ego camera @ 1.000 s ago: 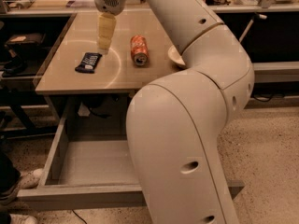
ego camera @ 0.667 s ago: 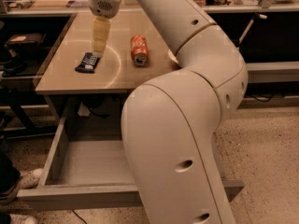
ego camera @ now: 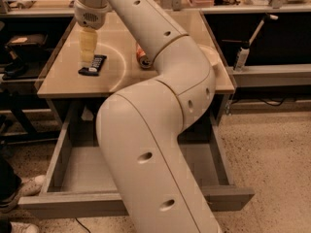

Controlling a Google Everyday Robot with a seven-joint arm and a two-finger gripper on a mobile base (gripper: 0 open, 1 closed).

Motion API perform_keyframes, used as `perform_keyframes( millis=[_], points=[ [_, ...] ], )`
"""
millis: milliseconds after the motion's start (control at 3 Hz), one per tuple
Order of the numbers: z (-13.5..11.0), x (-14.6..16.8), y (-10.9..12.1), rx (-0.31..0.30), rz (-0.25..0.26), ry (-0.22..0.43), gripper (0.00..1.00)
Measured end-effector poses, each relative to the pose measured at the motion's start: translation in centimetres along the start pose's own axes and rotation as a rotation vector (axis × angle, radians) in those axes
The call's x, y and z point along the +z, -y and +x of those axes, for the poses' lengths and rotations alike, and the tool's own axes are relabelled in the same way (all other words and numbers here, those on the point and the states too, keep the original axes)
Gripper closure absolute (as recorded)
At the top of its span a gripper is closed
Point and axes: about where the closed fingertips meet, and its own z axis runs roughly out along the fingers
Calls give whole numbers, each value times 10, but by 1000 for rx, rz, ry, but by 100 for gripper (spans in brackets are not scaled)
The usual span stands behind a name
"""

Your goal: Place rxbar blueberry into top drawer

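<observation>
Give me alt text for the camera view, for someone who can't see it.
The gripper hangs just over the dark rxbar lying at the left of the tan table. Below, the grey drawer stands pulled open, partly hidden by the robot's arm; a can lies farther right.

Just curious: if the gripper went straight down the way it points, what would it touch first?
Probably the rxbar blueberry on the tabletop; the gripper hangs right over it, though depth is unclear.

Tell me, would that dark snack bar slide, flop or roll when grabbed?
The bar lies flat on the table, so it probably won't roll. Its thin wrapper looks smooth, so it may slide if nudged. It seems small and likely light for the gripper at its side.
</observation>
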Motion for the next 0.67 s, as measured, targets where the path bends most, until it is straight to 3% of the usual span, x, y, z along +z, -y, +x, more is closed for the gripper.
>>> perform_keyframes(
  millis=[333, 667],
  points=[
    [4, 12, 16, 31, 17, 61, 0],
    [1, 14, 21, 39, 32, 69, 0]
  ],
)
